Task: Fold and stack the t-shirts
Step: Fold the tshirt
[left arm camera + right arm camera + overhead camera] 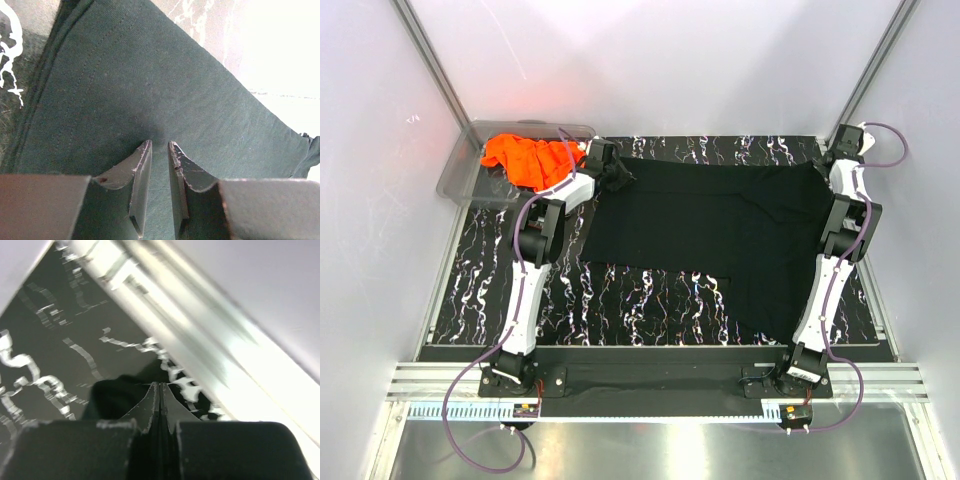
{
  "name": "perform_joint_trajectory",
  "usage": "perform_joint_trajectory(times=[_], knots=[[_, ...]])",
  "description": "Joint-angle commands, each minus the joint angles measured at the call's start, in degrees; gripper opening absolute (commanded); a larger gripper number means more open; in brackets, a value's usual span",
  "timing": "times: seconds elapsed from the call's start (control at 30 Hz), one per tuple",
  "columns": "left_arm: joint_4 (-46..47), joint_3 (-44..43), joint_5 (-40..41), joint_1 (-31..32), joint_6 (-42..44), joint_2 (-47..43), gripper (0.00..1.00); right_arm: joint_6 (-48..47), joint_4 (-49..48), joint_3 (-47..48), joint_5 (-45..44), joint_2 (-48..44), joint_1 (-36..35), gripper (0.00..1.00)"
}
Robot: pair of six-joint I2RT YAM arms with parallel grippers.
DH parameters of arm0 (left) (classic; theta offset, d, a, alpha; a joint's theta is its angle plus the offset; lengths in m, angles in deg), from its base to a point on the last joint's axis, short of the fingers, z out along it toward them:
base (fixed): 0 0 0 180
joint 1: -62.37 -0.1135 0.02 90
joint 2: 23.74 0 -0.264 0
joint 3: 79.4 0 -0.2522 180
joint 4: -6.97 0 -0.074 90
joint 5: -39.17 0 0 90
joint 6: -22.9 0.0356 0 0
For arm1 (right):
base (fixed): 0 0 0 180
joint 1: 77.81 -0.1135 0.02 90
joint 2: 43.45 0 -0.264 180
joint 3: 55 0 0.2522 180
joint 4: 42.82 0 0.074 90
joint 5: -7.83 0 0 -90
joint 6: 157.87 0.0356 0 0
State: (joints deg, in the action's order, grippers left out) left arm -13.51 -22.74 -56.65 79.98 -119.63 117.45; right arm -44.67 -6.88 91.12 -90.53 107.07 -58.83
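Observation:
The black t-shirt (710,230) lies spread flat across the middle and right of the marbled table. My left gripper (616,176) is at its far-left corner, where the cloth bunches up. In the left wrist view the fingers (159,144) stand a narrow gap apart with the shirt's fabric (125,85) between and beyond them. My right gripper (825,163) is at the shirt's far-right corner. Its fingers (160,385) are pressed together, with a lump of black cloth (107,395) at the tips. The orange t-shirt (525,160) lies crumpled in the bin.
A clear plastic bin (460,175) stands at the far-left corner of the table and holds the orange shirt. Metal frame posts and white walls close in the back and sides. The marbled table top (490,270) shows to the left of and in front of the black shirt.

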Motion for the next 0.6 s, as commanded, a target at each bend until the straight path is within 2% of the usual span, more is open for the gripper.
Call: perform_joint_trajectory(times=[0.0,0.07,0.17,0.27,0.37,0.57], knots=[[0.5,0.2,0.5,-0.3,-0.2,1.4,0.26,-1.2,-1.8,-0.5,-8.1,-4.7,0.4,0.00],[0.3,-0.5,0.4,-0.3,0.1,1.5,0.26,-2.0,-1.9,-0.2,-9.2,-4.5,0.4,0.00],[0.0,-1.2,-0.8,-0.3,1.4,1.5,0.26,-3.2,-2.0,1.5,-3.9,-4.0,0.4,0.02],[0.1,-2.0,-2.6,-0.3,3.4,0.9,0.26,-2.5,-2.0,2.2,-0.2,-4.4,0.4,0.22],[0.1,-2.2,-2.9,0.0,4.0,-0.1,0.26,-1.1,-2.0,2.0,2.1,-5.3,0.3,0.32],[0.3,-2.6,-3.1,-0.1,2.1,0.5,0.26,2.3,-1.9,2.5,6.3,-6.4,0.2,0.42]])
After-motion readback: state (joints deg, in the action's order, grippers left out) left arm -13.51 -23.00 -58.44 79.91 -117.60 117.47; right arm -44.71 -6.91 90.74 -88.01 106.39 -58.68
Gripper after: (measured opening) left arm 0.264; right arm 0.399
